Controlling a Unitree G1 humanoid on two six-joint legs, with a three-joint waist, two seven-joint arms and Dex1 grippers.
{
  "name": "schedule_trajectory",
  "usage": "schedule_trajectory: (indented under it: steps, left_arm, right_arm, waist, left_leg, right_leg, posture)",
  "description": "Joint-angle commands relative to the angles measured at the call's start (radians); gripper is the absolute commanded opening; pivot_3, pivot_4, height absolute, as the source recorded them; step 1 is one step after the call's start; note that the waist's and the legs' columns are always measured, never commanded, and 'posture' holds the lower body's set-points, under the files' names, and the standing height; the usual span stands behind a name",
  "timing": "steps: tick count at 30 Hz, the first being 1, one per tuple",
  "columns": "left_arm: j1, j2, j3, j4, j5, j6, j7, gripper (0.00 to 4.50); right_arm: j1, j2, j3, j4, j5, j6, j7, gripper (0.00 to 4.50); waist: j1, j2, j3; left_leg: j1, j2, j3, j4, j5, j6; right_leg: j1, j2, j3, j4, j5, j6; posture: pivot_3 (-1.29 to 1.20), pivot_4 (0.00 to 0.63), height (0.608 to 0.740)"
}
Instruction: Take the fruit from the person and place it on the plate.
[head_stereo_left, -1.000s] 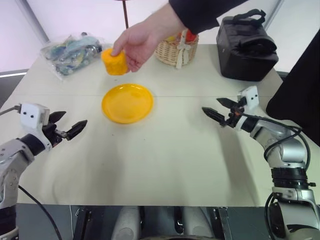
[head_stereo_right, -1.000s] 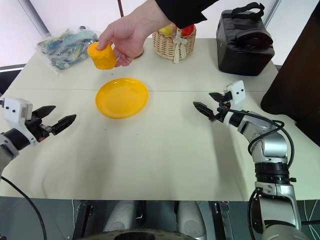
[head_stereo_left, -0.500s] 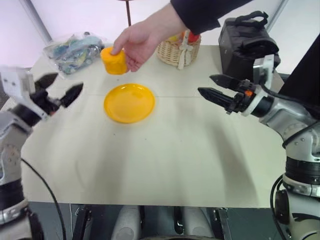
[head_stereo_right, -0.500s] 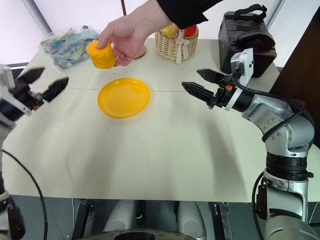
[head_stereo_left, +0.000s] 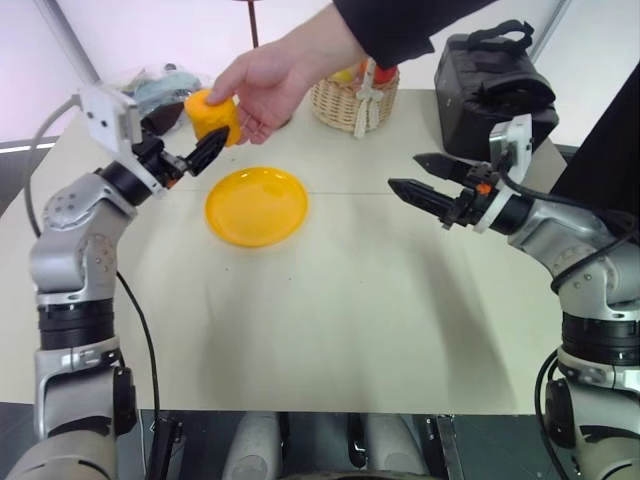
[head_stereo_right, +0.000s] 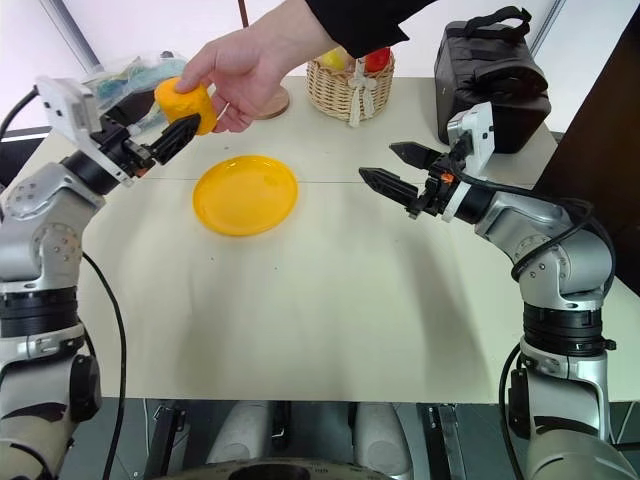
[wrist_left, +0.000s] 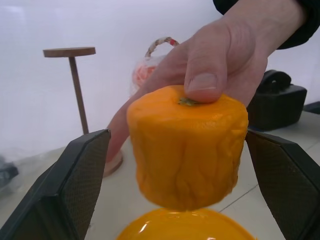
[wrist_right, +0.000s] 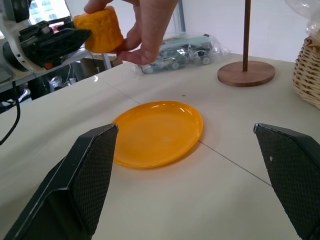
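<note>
Fruit (wrist_left: 187, 150) is up in the air over the far left part of the desk (head_stereo_left: 330, 330), pinched from above by the person's hand (head_stereo_left: 265, 80), just past the far-left edge of the yellow plate (head_stereo_left: 256, 205). Left gripper (head_stereo_left: 180, 150) has its jaws spread wide with the fruit sitting between them, pads apart from the skin on both sides, so nothing's gripped yet. Right gripper (head_stereo_left: 418, 177) hangs spread wide over the right half of the desk, holding nothing. Guessing the fruit is light and fairly firm, matte and wrinkly skin so not slippery. I'd squeeze the flat sides around the middle, below the person's thumb, and go gentle in case it dents
</note>
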Motion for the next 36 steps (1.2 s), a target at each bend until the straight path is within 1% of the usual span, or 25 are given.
schedule_trajectory:
  steps: [1, 4, 5, 6, 7, 13, 17, 22, 26, 33, 35, 36]
  left_arm:
    - [-0.031, -0.010, -0.005, 0.001, 0.010, -0.037, -0.013, 4.50]
    - [-0.035, -0.018, -0.006, 0.007, 0.011, -0.041, -0.017, 3.59]
    - [-0.037, -0.019, -0.006, 0.010, 0.012, -0.042, -0.018, 3.20]
    - [-0.039, -0.019, -0.006, 0.013, 0.012, -0.044, -0.020, 2.69]
    - [-0.041, -0.018, -0.006, 0.016, 0.012, -0.045, -0.020, 2.53]
    - [-0.038, -0.011, -0.014, 0.021, 0.025, -0.029, -0.013, 2.53]
    - [0.019, 0.011, -0.103, 0.057, 0.141, -0.019, -0.003, 2.53]
    - [0.059, -0.001, -0.174, 0.090, 0.206, 0.019, 0.009, 2.53]
    - [0.057, -0.023, -0.193, 0.138, 0.234, 0.024, 0.019, 2.53]
    - [0.025, -0.051, -0.179, 0.218, 0.243, -0.021, -0.002, 2.53]
    - [0.015, -0.061, -0.169, 0.237, 0.236, -0.028, -0.004, 3.59]
    - [0.012, -0.062, -0.168, 0.243, 0.236, -0.031, -0.004, 3.92]
  right_arm:
    - [0.007, -0.006, -0.027, -0.040, 0.006, -0.018, -0.010, 4.44]
    - [0.015, -0.008, -0.032, -0.043, 0.006, -0.020, -0.014, 4.50]
    - [0.017, -0.009, -0.033, -0.044, 0.007, -0.021, -0.015, 4.50]
    - [0.019, -0.010, -0.034, -0.044, 0.006, -0.022, -0.015, 4.50]
    - [0.021, -0.010, -0.034, -0.044, 0.006, -0.023, -0.016, 4.50]
    - [0.028, -0.008, -0.030, -0.042, 0.005, -0.027, -0.016, 4.50]
    - [0.046, -0.005, -0.016, -0.042, -0.006, -0.035, -0.011, 4.50]
    - [0.069, 0.007, -0.014, -0.056, -0.001, -0.035, -0.020, 4.50]
    - [0.090, 0.019, -0.013, -0.071, 0.001, -0.035, -0.030, 4.50]
    - [0.124, 0.022, -0.009, -0.088, -0.003, -0.038, -0.043, 4.50]
    - [0.125, 0.021, -0.010, -0.089, -0.001, -0.037, -0.047, 4.50]
    - [0.125, 0.022, -0.010, -0.090, -0.001, -0.037, -0.048, 4.50]
  waist:
    - [0.000, 0.000, 0.000]
    - [0.000, 0.000, 0.000]
    - [0.000, 0.000, 0.000]
    - [0.000, 0.000, 0.000]
    - [0.000, 0.000, 0.000]
    - [0.000, 0.000, 0.000]
    - [0.000, 0.000, 0.000]
    - [0.000, 0.000, 0.000]
    - [0.001, 0.000, 0.000]
    - [0.001, 0.000, 0.000]
    - [0.001, 0.000, 0.000]
    - [0.001, 0.000, 0.000]
  left_leg:
    - [0.000, 0.000, 0.000, 0.000, 0.000, 0.000]
    - [0.000, 0.000, 0.000, 0.000, 0.000, 0.000]
    - [0.000, 0.000, 0.000, 0.000, 0.000, 0.000]
    - [0.000, 0.000, 0.000, 0.000, 0.000, 0.000]
    - [0.000, 0.000, 0.000, 0.000, 0.000, 0.000]
    - [0.000, 0.000, 0.000, 0.000, 0.000, 0.000]
    - [0.000, 0.000, 0.000, 0.000, 0.000, 0.000]
    - [0.000, 0.000, 0.000, 0.000, 0.000, 0.000]
    - [-0.001, 0.000, 0.000, 0.000, 0.000, 0.000]
    - [-0.001, 0.000, -0.001, 0.001, 0.000, 0.000]
    - [-0.001, 0.000, -0.001, 0.001, 0.000, 0.000]
    - [-0.001, 0.000, -0.001, 0.001, 0.000, 0.000]
  right_leg:
    - [0.000, 0.000, 0.000, 0.000, 0.000, 0.000]
    - [0.000, 0.000, 0.000, 0.000, 0.000, 0.000]
    - [0.000, 0.000, 0.000, 0.000, 0.000, 0.000]
    - [0.000, 0.000, 0.000, 0.000, 0.000, 0.000]
    - [0.000, 0.000, 0.000, 0.000, 0.000, 0.000]
    - [0.000, 0.000, 0.000, 0.000, 0.000, 0.000]
    - [0.000, 0.000, 0.000, 0.000, 0.000, 0.000]
    - [0.000, 0.000, 0.000, 0.000, 0.000, 0.000]
    - [0.000, 0.000, 0.000, 0.000, 0.000, 0.000]
    - [0.000, 0.000, -0.001, 0.000, 0.000, 0.000]
    - [0.000, 0.000, -0.001, 0.000, 0.000, 0.000]
    - [0.000, 0.000, -0.001, 0.000, 0.000, 0.000]
  posture:
    - [0.00, 0.150, 0.740]
    - [0.00, 0.150, 0.740]
    - [0.00, 0.150, 0.740]
    - [0.00, 0.150, 0.740]
    - [0.00, 0.150, 0.740]
    - [0.00, 0.150, 0.740]
    - [0.00, 0.150, 0.740]
    - [0.00, 0.150, 0.740]
    - [0.00, 0.150, 0.740]
    - [0.00, 0.150, 0.740]
    - [0.00, 0.150, 0.740]
    - [0.00, 0.150, 0.740]
